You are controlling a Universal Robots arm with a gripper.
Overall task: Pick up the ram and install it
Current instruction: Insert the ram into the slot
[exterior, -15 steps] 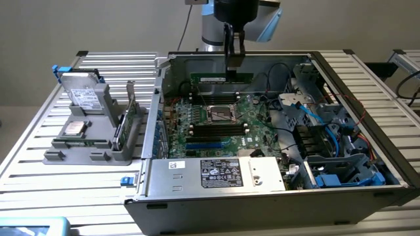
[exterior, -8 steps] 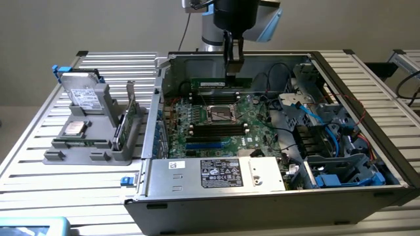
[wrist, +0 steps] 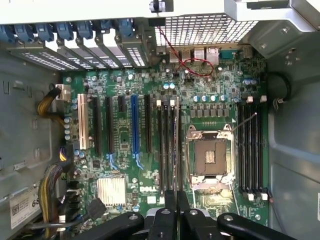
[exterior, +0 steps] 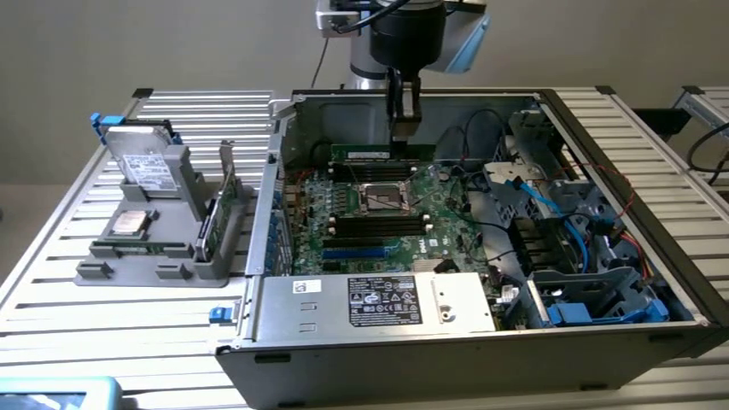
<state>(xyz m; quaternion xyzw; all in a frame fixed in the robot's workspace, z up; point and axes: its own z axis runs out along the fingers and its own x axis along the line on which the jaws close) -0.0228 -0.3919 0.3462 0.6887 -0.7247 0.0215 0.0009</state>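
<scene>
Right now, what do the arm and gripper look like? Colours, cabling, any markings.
Arm: silver-grey tube sections, a light blue joint cap, a black cylindrical wrist unit, and a white box with a black cable running off it. Gripper: all black, with two long narrow fingers on linkage bars with round pivot screws. No markings are legible.

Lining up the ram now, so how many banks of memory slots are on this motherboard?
2. One bank lies between the CPU socket and the expansion slots; the other bank lies on the socket's opposite side. None seems hidden.
</scene>
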